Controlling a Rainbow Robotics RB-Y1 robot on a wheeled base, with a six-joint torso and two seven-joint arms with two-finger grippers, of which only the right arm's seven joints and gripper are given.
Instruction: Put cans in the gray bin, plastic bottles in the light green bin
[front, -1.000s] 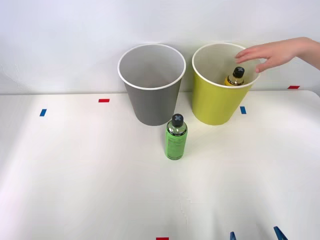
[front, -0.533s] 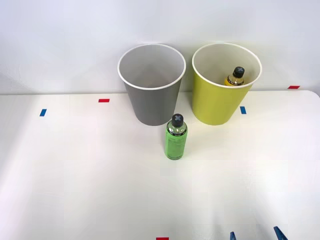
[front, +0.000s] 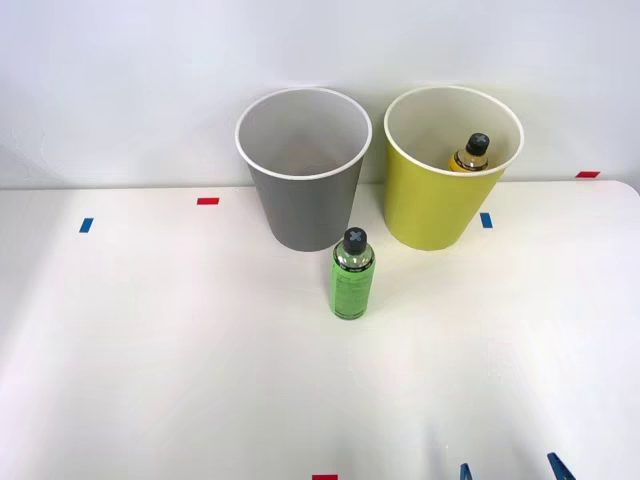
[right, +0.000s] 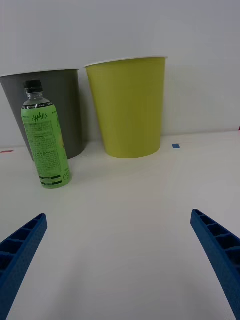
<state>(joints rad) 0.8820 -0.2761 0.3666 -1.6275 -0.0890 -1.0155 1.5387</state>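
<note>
The gray bin (front: 305, 210) (right: 65, 115) and the light green bin (front: 428, 212) (right: 129, 107) stand side by side at the back of the white table. One of the plastic bottles, yellowish-amber with a black cap (front: 470, 155), rests inside the light green bin. The other, green-labelled (front: 353, 282) (right: 46, 145), stands upright just in front of the gray bin. My right gripper (front: 510, 472) (right: 120, 260) is open near the table's front edge, well short of the bottle, with nothing between its fingers. The cans are out of view.
Small tape marks dot the table: red (front: 207, 201), blue (front: 86, 225), blue (front: 486, 220), red (front: 587, 174) and red (front: 324, 477). A white wall rises right behind the bins. Bare tabletop (front: 180, 350) stretches across the left and front.
A person's hand that hovered over the light green bin a second ago has withdrawn to the right, out of view. Bottles, bins and my gripper have not moved.
</note>
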